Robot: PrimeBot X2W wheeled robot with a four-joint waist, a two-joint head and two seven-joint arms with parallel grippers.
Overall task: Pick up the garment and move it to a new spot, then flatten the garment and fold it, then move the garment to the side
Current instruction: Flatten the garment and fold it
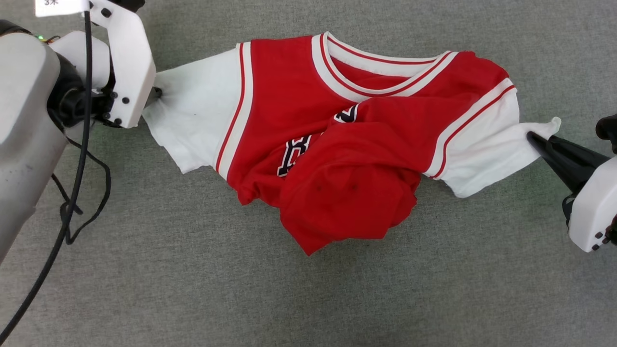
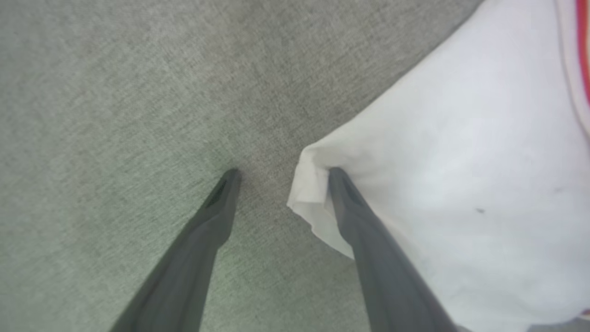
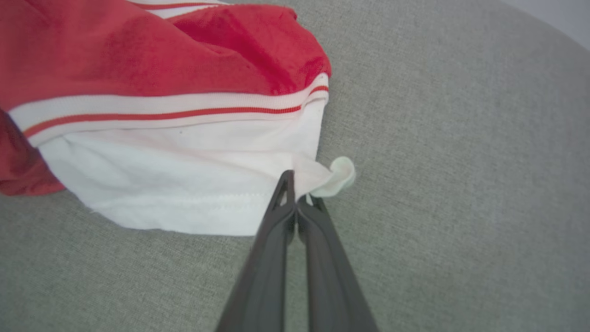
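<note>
Right end effector (image 3: 295, 198) pinches the garment (image 1: 337, 144), left end effector (image 2: 281, 173) gapes wide at its other sleeve; flattening, folding remain.

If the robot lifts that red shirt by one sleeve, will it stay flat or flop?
Probably flop: the shirt is already bunched and folded over itself, so it looks soft. Likely light too; the right pincer pinches just a thin sleeve corner. It shouldn't roll.

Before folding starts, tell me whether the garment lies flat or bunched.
Bunched, not flat. The garment has its sleeves spread sideways, but the red lower body lies heaped in folds over the lettering.
</note>
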